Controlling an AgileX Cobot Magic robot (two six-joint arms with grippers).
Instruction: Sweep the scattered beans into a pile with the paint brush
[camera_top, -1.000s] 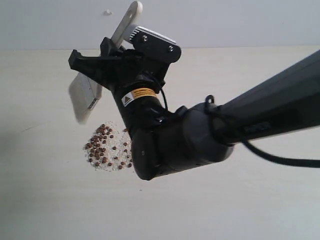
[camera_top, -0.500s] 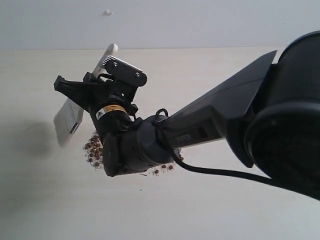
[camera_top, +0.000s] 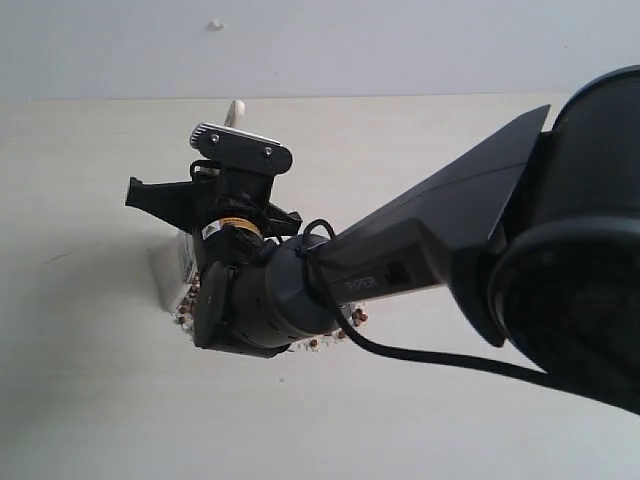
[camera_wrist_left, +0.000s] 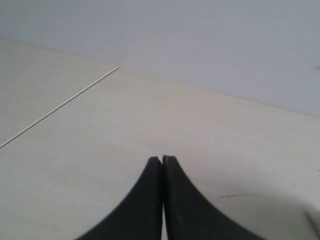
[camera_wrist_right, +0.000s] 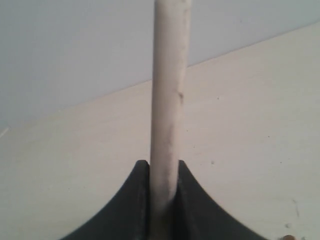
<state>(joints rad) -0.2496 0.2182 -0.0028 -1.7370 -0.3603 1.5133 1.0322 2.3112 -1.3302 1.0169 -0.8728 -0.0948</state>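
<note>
In the exterior view my right gripper (camera_top: 165, 200) reaches across to the left of the table, shut on the paint brush. Its pale handle tip (camera_top: 235, 108) sticks up behind the wrist, and its cream bristles (camera_top: 172, 268) point down at the table by the left edge of the beans (camera_top: 186, 306). The arm hides most of the bean pile; a few beans (camera_top: 345, 320) show under it to the right. In the right wrist view the handle (camera_wrist_right: 170, 75) stands between the jaws of the gripper (camera_wrist_right: 163, 167). My left gripper (camera_wrist_left: 163, 159) is shut and empty over bare table.
The pale wooden table (camera_top: 80, 400) meets a grey wall (camera_top: 450, 40) at the back. A thin seam (camera_wrist_left: 60, 105) crosses the tabletop in the left wrist view. The big dark right arm (camera_top: 560, 250) fills the right side of the exterior view.
My right arm has come lower and left, bringing the brush from a raised tilt down to the table beside the beans. The arm now covers most of the pile. The left gripper is unchanged.
</note>
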